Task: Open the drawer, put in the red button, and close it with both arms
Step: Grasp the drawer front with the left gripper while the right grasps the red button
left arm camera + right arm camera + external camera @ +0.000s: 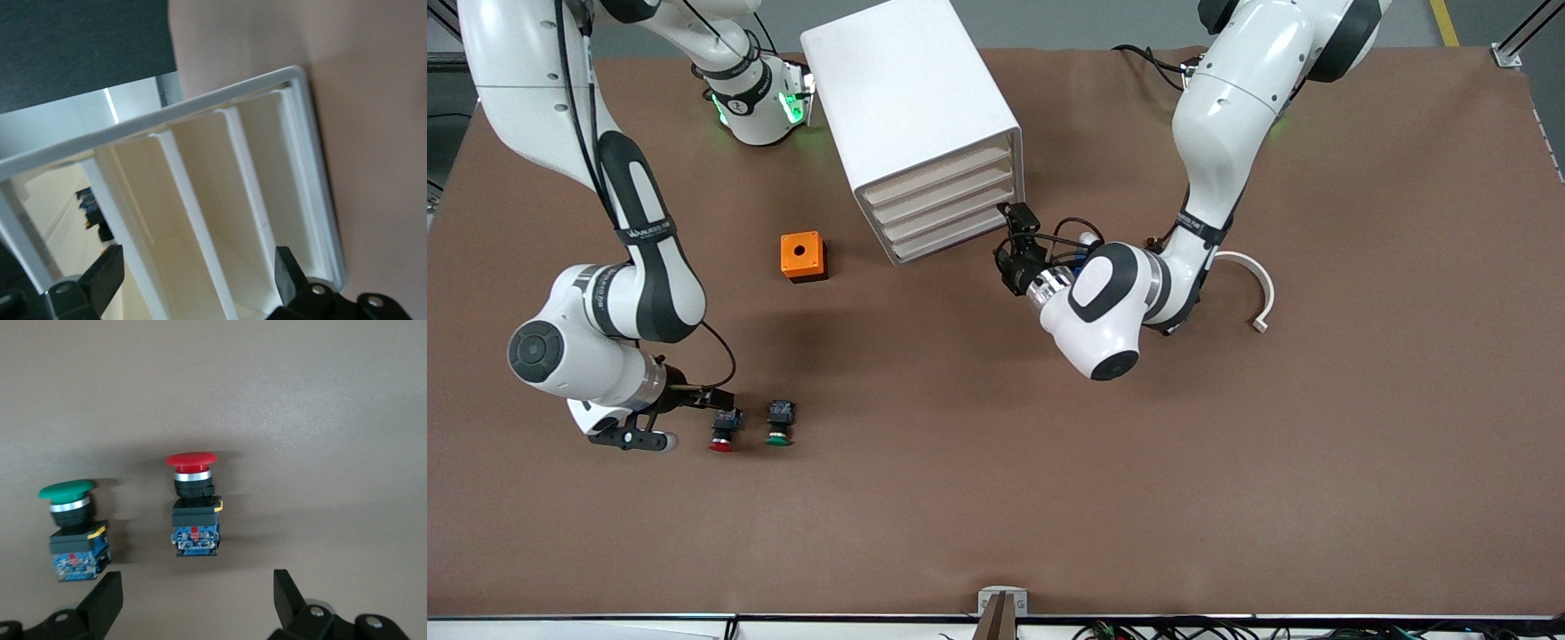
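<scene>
The red button (pixel 722 430) lies on its side on the brown table, cap toward the front camera; it also shows in the right wrist view (pixel 193 510). My right gripper (pixel 710 402) is open and empty, well above the table, still short of the button's blue body; its jaws stand wide in the right wrist view (pixel 197 597). The white drawer cabinet (pixel 925 124) stands at the back middle with its drawer fronts (pixel 947 209) flush. My left gripper (pixel 1012 260) is open and empty, right in front of the cabinet's lower corner, facing the drawer fronts (pixel 200 200) with its jaws (pixel 197 280) apart.
A green-capped button (pixel 780 423) lies close beside the red one, toward the left arm's end; it also shows in the right wrist view (pixel 70 527). An orange box with a hole (pixel 803 256) sits near the cabinet. A white curved piece (pixel 1258 289) lies by the left arm.
</scene>
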